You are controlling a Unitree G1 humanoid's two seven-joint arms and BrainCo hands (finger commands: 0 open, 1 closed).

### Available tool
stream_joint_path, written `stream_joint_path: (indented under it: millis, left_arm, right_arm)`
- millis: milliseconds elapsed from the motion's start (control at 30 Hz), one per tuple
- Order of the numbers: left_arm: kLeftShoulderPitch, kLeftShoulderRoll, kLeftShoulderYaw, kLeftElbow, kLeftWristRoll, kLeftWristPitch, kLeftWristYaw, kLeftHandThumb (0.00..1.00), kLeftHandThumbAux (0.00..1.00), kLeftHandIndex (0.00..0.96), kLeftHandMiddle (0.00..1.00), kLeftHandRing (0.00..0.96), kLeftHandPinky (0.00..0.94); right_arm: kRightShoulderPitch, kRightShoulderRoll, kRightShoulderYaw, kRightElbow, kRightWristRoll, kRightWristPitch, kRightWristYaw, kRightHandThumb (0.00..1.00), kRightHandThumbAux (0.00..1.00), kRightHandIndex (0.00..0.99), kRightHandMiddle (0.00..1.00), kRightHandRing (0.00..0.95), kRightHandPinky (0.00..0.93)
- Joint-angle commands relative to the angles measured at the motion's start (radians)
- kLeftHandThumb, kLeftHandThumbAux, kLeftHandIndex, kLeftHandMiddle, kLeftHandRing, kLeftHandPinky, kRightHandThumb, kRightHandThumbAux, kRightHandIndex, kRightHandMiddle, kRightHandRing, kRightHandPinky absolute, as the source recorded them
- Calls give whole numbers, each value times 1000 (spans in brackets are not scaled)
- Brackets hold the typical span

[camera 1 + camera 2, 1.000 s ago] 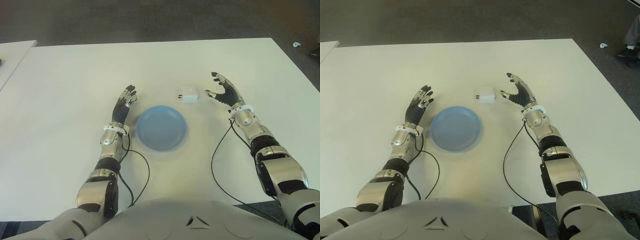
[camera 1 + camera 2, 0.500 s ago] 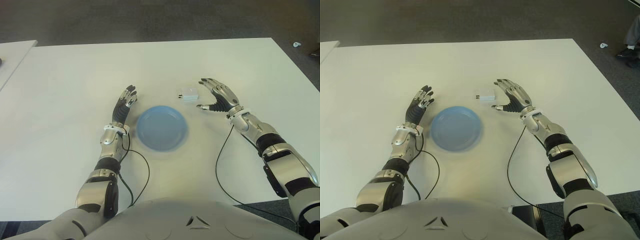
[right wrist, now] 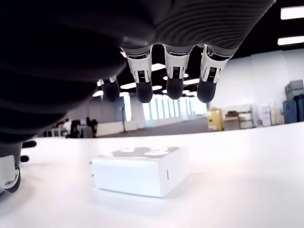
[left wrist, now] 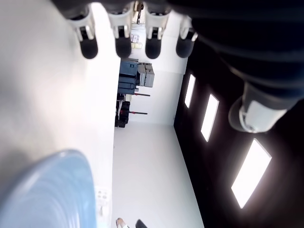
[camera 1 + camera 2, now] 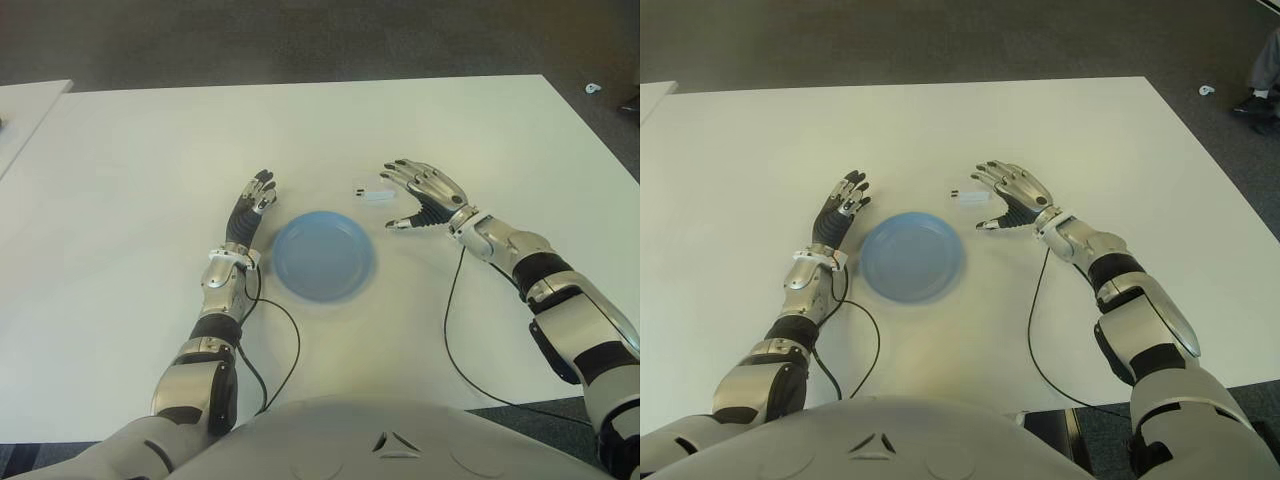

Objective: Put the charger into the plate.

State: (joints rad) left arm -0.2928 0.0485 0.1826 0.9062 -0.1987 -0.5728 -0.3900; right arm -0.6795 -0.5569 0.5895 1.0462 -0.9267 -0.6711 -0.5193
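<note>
A small white charger (image 5: 373, 192) lies on the white table (image 5: 140, 160), just beyond the right rim of a round blue plate (image 5: 323, 255). My right hand (image 5: 418, 196) hovers palm down over the charger's right side, fingers spread, thumb toward the plate. In the right wrist view the charger (image 3: 140, 170) sits on the table under the extended fingertips (image 3: 174, 84), untouched. My left hand (image 5: 250, 208) shows beside the plate's left edge, fingers straight and holding nothing. The left wrist view catches the plate's rim (image 4: 57, 190).
A second white table corner (image 5: 25, 105) shows at the far left. Dark floor lies beyond the table's far edge, with a small white object (image 5: 594, 89) on it at the upper right. Thin black cables (image 5: 450, 320) trail from both wrists over the tabletop.
My right hand has turned palm down and moved left, from beside the charger to over its right side. The charger, the plate and the left hand have not moved.
</note>
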Motion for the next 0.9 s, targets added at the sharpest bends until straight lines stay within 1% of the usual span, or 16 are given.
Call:
stream_joint_path:
  millis: [33, 267, 533, 767, 900]
  left_arm:
    - [39, -12, 0, 37, -5, 38, -9, 38, 465, 0, 0, 1, 41]
    - [33, -11, 0, 41, -5, 48, -9, 42, 469, 0, 0, 2, 44]
    - [31, -12, 5, 41, -12, 61, -11, 51, 477, 0, 0, 1, 44]
    - [34, -10, 5, 30, -19, 69, -18, 49, 471, 0, 2, 4, 45]
    - [35, -9, 5, 27, -23, 75, -21, 46, 468, 0, 2, 3, 44]
  right_arm:
    - [-12, 9, 9, 18, 13, 32, 72, 3, 441, 0, 0, 0, 0]
    - [-17, 32, -10, 47, 54, 66, 150, 0, 440, 0, 0, 0, 0]
    - [-19, 53, -14, 83, 81, 89, 206, 0, 450, 0, 0, 0, 0]
    - [-23, 69, -21, 106, 115, 94, 259, 0, 455, 0, 0, 0, 0]
    - [-24, 79, -31, 117, 145, 94, 303, 0, 450, 0, 0, 0, 0]
